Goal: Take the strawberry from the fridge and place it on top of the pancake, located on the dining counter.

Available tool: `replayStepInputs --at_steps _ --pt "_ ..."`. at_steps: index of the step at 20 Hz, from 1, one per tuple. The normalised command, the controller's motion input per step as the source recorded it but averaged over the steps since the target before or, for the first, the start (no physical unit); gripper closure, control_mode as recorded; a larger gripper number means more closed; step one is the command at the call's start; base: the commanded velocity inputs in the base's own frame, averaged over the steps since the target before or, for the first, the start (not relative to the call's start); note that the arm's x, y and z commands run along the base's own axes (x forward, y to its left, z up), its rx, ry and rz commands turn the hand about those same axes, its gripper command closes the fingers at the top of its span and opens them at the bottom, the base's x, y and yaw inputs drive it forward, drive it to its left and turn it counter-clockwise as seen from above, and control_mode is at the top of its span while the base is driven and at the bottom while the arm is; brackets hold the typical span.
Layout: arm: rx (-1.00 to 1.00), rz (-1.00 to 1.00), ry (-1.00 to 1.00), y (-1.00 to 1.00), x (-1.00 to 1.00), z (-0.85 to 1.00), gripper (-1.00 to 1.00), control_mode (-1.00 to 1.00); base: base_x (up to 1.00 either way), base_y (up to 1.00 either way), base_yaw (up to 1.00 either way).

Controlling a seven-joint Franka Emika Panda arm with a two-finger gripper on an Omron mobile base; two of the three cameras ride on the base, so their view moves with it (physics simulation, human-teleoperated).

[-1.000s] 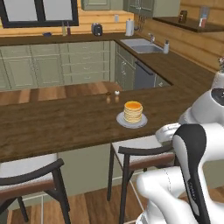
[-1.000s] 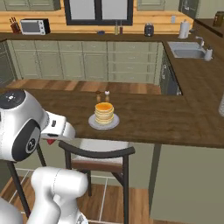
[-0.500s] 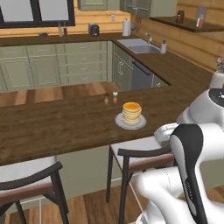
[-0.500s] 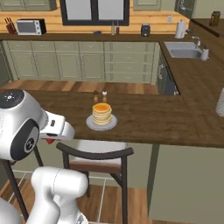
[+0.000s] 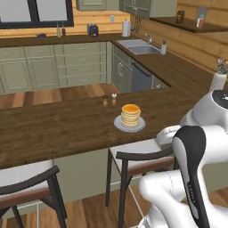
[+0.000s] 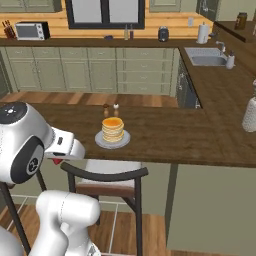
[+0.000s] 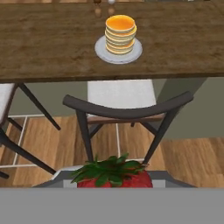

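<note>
Gripper [image 7: 114, 186] clenched on strawberry [image 7: 114, 175], short of dining counter [image 7: 52, 43]; pancake [image 7: 120, 34] on plate ahead.

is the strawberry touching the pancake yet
Apart. In the hand view the strawberry sits at the gripper, with a stool and counter edge between it and the pancake.

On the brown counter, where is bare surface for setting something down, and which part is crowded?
The dining counter is bare left of the plate under the pancake, and bare again right of it toward the white vase. It is tight just behind the plate, where two small shakers stand close together.
</note>
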Motion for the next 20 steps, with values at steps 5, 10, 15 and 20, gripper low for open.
replayStepInputs --at_steps 5,10,15,20 --pt "0.00 0.00 0.00 0.00 0.00 0.00 1.00 1.00 0.40 -0.49 0.14" --pt "0.00 0.00 0.00 0.00 0.00 0.00 1.00 1.00 0.17 -0.12 0.04" --pt "0.00 0.00 0.00 0.00 0.00 0.00 1.00 1.00 0.01 0.00 0.00" --pt "-0.02 -0.03 0.00 0.03 0.63 0.43 1.00 -1.00 0.07 0.00 0.00"
